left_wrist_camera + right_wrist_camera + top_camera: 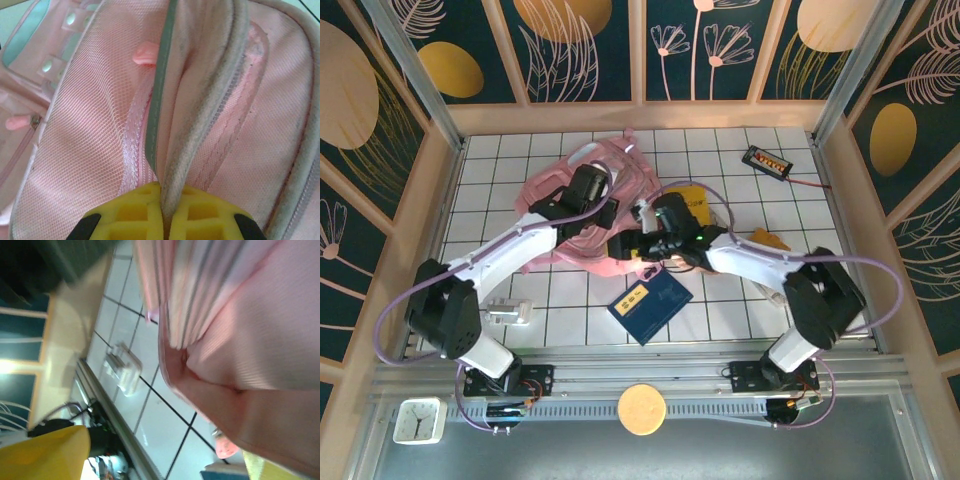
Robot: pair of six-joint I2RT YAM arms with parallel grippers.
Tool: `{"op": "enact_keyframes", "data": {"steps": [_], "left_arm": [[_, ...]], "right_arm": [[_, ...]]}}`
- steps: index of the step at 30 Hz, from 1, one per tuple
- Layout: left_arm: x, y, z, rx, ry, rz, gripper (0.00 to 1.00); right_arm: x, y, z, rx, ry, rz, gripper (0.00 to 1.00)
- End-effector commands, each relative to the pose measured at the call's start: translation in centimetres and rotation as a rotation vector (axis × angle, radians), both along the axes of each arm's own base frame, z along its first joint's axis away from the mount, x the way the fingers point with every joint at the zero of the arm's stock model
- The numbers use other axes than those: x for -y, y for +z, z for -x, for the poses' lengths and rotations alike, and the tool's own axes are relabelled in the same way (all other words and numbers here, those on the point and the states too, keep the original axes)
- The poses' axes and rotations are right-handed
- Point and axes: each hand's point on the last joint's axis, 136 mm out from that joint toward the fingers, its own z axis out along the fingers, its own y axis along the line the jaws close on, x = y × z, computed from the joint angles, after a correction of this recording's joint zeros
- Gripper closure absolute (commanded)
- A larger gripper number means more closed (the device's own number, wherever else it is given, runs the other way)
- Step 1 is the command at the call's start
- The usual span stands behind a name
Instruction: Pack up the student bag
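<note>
The pink student bag (pixel 542 190) lies on the white tiled table at back centre, with both arms reaching over it. My left gripper (pixel 588 190) is on top of it. In the left wrist view its yellow fingers (pixel 125 212) are shut on the bag's grey-edged rim (pixel 210 90), with pink mesh lining (pixel 90 125) to the left. My right gripper (pixel 638 238) is at the bag's near right edge. In the right wrist view it (pixel 165 465) stands open with its yellow fingers (pixel 45 455) far apart. The pink fabric (pixel 250 315) hangs above them and close to the right finger.
A dark blue book (pixel 650 302) lies just in front of the bag. A small clear object (pixel 510 312) sits near the left arm's base. A black device with a red cord (pixel 767 160) is at back right, and yellow items (pixel 765 240) lie to the right. A clock (pixel 418 420) and a round disc (pixel 640 408) rest on the front ledge.
</note>
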Motion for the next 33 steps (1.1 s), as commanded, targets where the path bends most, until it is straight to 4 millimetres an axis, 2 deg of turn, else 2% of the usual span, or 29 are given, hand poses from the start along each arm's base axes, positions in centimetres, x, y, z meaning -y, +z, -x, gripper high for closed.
{"op": "enact_keyframes", "data": {"steps": [1,3,5,7,9,12,14,15,18,19,22,23,25,27,29,31,33], "left_arm": [[1.6,3.3,0.6,0.089,-0.089,0.071,1.0],[1.9,3.9,0.8,0.102,-0.109,0.095,1.0],[2.2,4.5,0.9,0.118,-0.124,0.109,1.0],[2.3,4.8,0.9,0.125,-0.14,0.108,1.0],[2.4,4.9,1.1,0.129,-0.155,0.103,1.0],[2.3,4.7,1.2,0.13,-0.163,0.091,1.0],[2.3,4.4,1.4,0.125,-0.171,0.093,1.0],[2.4,4.3,1.5,0.12,-0.174,0.098,1.0],[2.0,4.0,1.7,0.11,-0.149,0.11,0.99],[1.7,4.2,1.9,0.112,-0.135,0.119,0.82],[0.0,6.0,3.1,0.129,-0.044,0.196,0.18],[-0.7,6.8,3.8,0.131,-0.005,0.242,0.03],[-1.8,7.6,5.4,0.102,0.048,0.338,0.02],[-2.1,7.6,7.2,0.027,0.079,0.434,0.05],[-1.6,6.1,9.3,-0.098,0.085,0.532,0.13],[-0.1,4.6,11.2,-0.225,0.038,0.612,0.22],[0.8,3.0,12.6,-0.324,0.002,0.638,0.26]], "right_arm": [[4.6,3.5,-2.4,0.025,-0.143,-0.049,0.15],[6.2,3.4,-3.7,0.014,-0.195,-0.046,0.15],[6.8,3.4,-5.1,0.024,-0.221,-0.037,0.16],[6.2,3.3,-6.0,0.024,-0.213,-0.026,0.17],[6.6,2.9,-8.0,0.022,-0.236,-0.005,0.18],[5.9,1.6,-9.2,-0.004,-0.238,0.016,0.22],[5.3,1.7,-9.7,-0.003,-0.245,-0.019,0.27],[4.9,2.3,-10.0,0.005,-0.246,-0.048,0.38],[4.1,4.4,-11.0,0.031,-0.279,-0.109,0.93],[4.0,5.3,-11.4,0.046,-0.296,-0.126,1.0],[3.0,8.0,-12.2,0.076,-0.331,-0.172,1.0],[2.7,8.9,-12.6,0.086,-0.344,-0.182,1.0],[2.2,10.0,-13.5,0.088,-0.372,-0.177,1.0],[1.7,11.1,-14.1,0.098,-0.384,-0.172,1.0],[0.9,12.4,-14.5,0.114,-0.385,-0.162,1.0],[0.1,13.3,-14.5,0.124,-0.378,-0.159,1.0],[-0.5,13.9,-14.5,0.125,-0.37,-0.16,1.0]]}}
